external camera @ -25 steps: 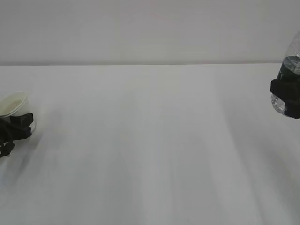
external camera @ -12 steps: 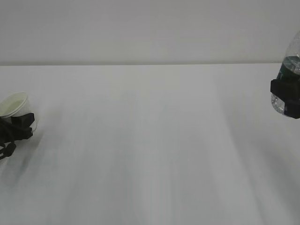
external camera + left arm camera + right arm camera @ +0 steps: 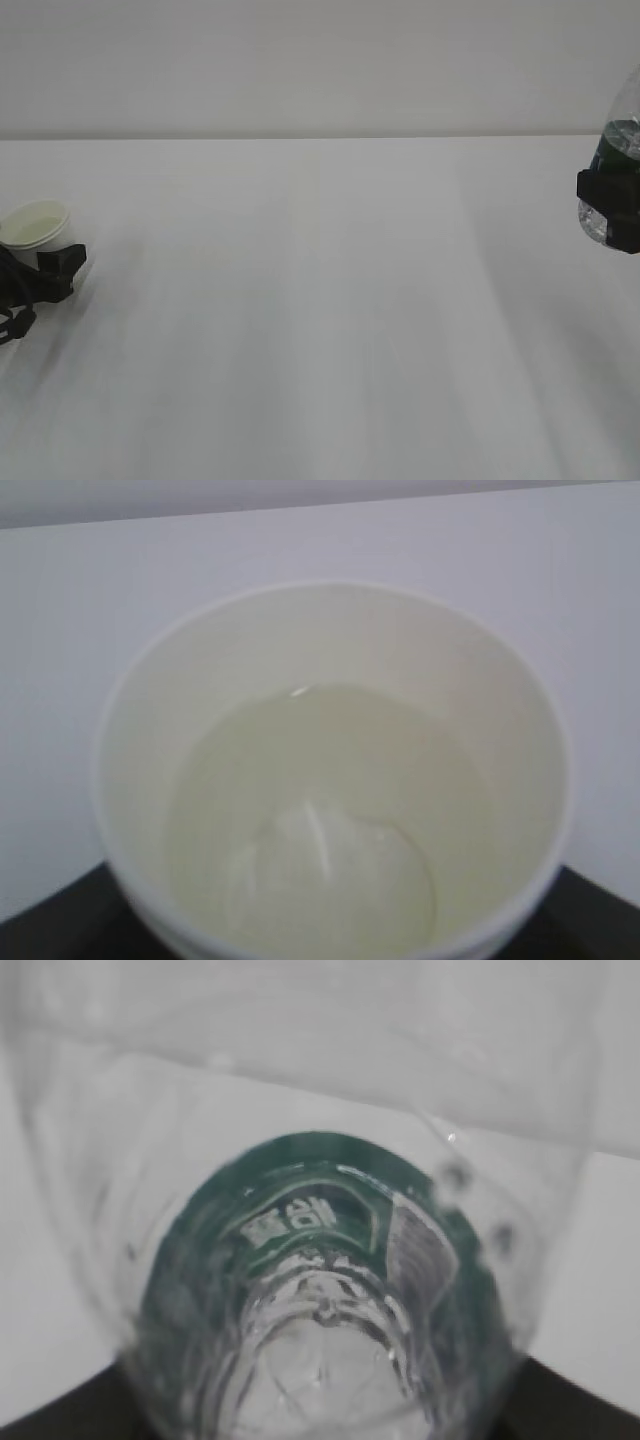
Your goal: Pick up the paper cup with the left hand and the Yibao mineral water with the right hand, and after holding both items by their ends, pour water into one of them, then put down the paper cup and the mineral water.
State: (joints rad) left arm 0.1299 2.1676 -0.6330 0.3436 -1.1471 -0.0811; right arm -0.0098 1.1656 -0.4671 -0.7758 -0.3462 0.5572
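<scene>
Seeing water in the paper cup (image 3: 330,780) on the tabletop (image 3: 320,300), left claw (image 3: 40,275) spread; right claw (image 3: 610,205) pinching the unlowered Yibao bottle (image 3: 622,130).

Plain white table (image 3: 320,330) fills near and middle ground — far edge meets bare pale grey wall (image 3: 300,60); soft, even light.

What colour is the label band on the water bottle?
Dark green, on the Yibao mineral water; the right wrist view shows it best.
</scene>
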